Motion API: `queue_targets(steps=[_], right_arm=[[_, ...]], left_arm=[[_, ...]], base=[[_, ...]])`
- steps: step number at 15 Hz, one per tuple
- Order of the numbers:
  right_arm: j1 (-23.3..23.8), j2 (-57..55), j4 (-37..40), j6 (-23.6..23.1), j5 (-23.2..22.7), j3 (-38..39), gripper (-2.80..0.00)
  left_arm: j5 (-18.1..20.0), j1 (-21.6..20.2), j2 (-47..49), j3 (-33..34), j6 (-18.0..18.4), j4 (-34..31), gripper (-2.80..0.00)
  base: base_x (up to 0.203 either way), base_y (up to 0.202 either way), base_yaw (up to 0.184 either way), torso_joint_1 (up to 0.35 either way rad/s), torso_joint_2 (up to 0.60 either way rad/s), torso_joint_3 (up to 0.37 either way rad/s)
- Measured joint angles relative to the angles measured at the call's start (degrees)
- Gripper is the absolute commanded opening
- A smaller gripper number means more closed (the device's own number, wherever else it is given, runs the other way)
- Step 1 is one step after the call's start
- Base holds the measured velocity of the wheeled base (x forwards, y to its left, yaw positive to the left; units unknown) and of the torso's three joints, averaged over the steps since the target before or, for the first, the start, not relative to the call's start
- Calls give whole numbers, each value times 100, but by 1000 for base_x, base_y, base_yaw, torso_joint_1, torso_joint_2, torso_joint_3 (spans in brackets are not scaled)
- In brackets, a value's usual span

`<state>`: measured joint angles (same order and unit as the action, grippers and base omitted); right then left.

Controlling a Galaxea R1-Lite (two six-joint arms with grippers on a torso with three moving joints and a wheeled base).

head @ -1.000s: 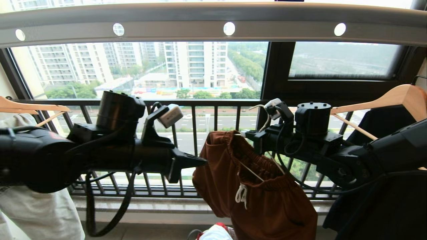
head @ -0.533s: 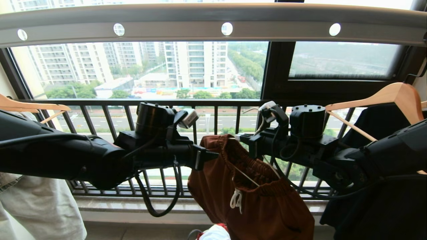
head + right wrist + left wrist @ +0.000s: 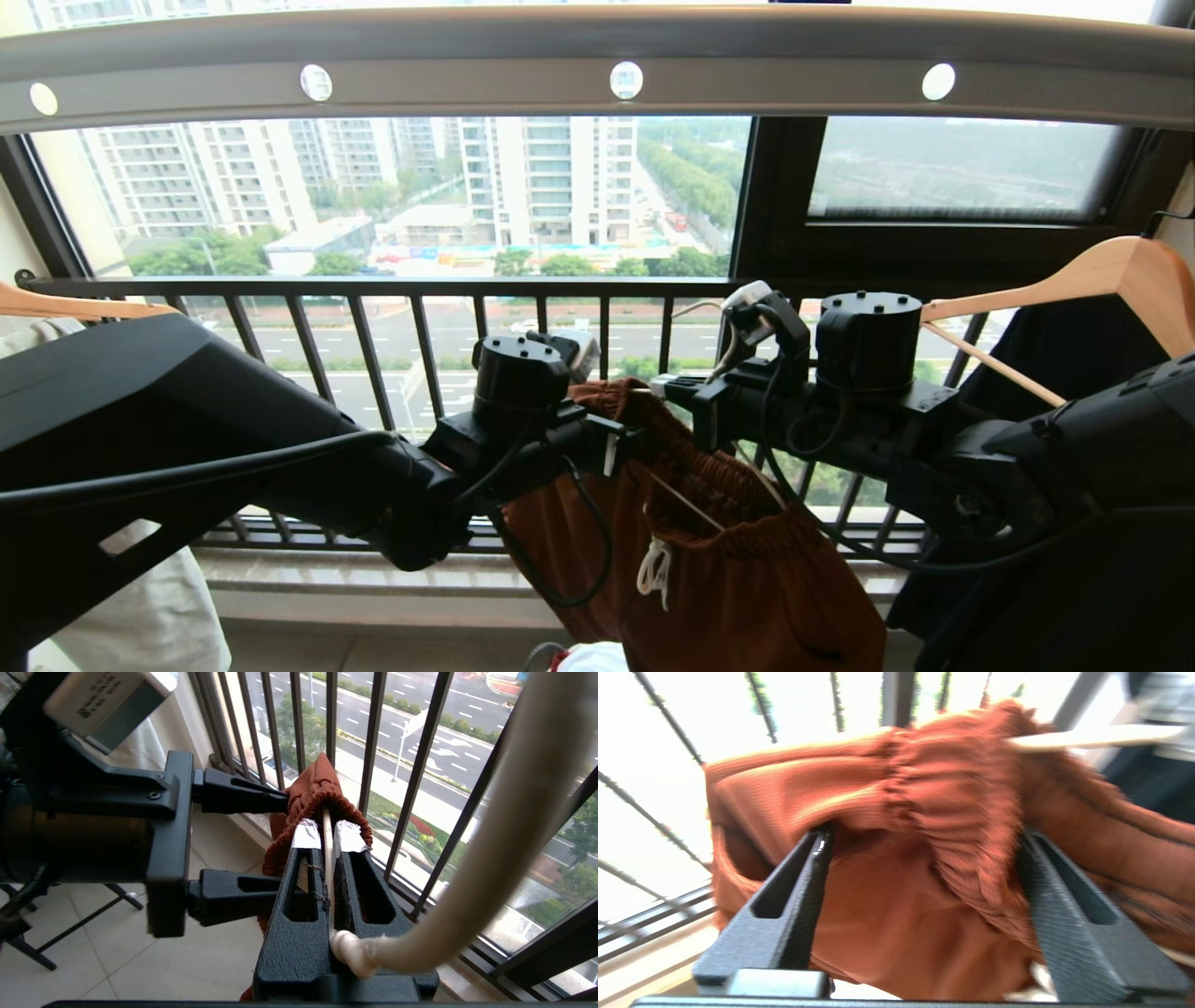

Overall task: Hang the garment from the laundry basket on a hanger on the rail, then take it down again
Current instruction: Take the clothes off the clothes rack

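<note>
Garment [image 3: 738, 579]: rust-brown shorts hanging on the cream wire hanger [image 3: 504, 826], out in front of the black balcony railing [image 3: 373, 289], well below the rail [image 3: 467, 65]. White drawstring [image 3: 653, 569] dangles from the gathered waistband.

Right gripper [image 3: 327, 833]: fingers pinched together on the hanger's thin arm, right at the waistband edge; silver-taped tips touching the fabric. The hanger's hook curves past the camera in the right wrist view.

Left gripper [image 3: 920, 835]: fingers spread wide, straddling the bunched waistband; fabric sits between them. One finger pushes into a fold of cloth, the other lies along the outer side of the elastic. Not clamped.

In the head view both arms meet at the top of the shorts, left arm reaching in from the left, right arm from the right.

Wooden hanger [image 3: 1102, 275] with a dark piece at far right; pale cloth [image 3: 140, 616] at lower left. Bit of white liner of the laundry basket [image 3: 597, 658] shows at the bottom edge, under the shorts.
</note>
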<state>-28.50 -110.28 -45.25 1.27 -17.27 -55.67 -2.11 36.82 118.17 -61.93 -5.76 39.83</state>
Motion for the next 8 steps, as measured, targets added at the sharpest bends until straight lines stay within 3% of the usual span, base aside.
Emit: queue_targets(steps=[4,5,6,8], right_arm=[[4,14,2,-1,150,-48,-280],[12,9,0,2,188,-80,-280],[23,6,0,-1,195,-94,-280],[50,1,-2,-2,197,-121,-280]], left_arm=[[-403,-19,177,-91,453,2,0],[-496,-25,196,-93,486,2,-42],[-537,-57,218,-119,501,0,-280],[-563,-105,237,-146,516,5,-280]], base=[[0,0,0,0,0,0],[0,0,0,0,0,0],[0,0,0,0,0,0],[0,0,0,0,0,0]])
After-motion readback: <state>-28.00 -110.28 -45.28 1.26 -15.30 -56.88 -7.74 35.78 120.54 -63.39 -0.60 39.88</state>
